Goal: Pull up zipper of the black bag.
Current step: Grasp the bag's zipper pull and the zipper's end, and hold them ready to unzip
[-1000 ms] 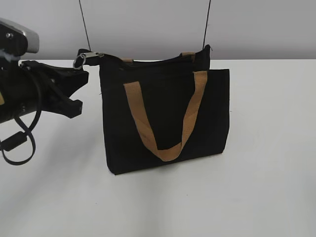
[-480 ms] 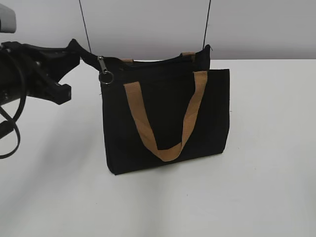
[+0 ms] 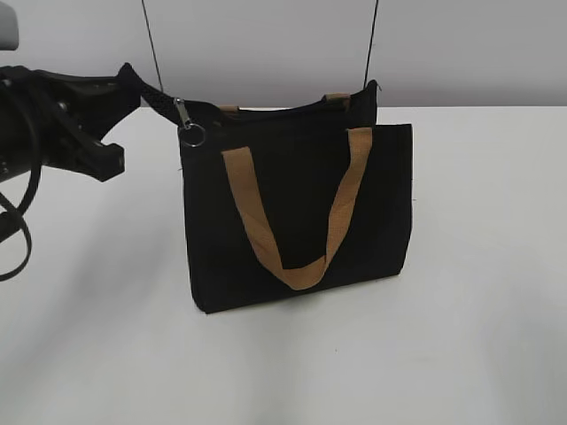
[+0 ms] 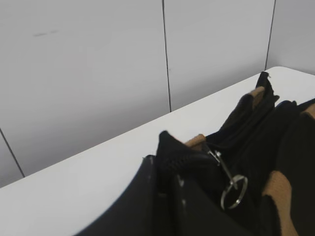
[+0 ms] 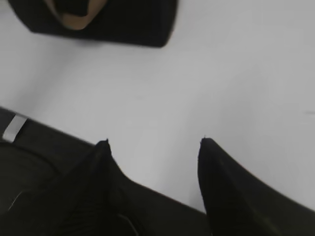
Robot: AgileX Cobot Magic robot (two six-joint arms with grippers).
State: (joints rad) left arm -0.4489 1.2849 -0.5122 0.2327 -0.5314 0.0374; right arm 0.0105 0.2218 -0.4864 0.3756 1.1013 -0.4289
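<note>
The black bag (image 3: 297, 204) stands upright mid-table with a tan handle hanging down its front. The zipper (image 3: 188, 124) is at the bag's top left end; its silver pull and ring hang down loose. In the left wrist view the zipper (image 4: 227, 183) dangles just right of the fingers. My left gripper (image 3: 133, 86) is shut on the small black tab at the bag's top left corner (image 4: 170, 150), to the left of the slider. My right gripper (image 5: 153, 143) is open and empty above bare table, with the bag's bottom edge (image 5: 123, 24) far ahead.
The white table (image 3: 478, 336) runs to a grey panelled wall (image 3: 266, 44) close behind the bag. A black cable (image 3: 18, 239) loops down from my left arm at the far left.
My left gripper has moved up and slightly left, drawing the corner tab taut. The zipper pull, which stuck out to the left a second ago, now hangs down.
</note>
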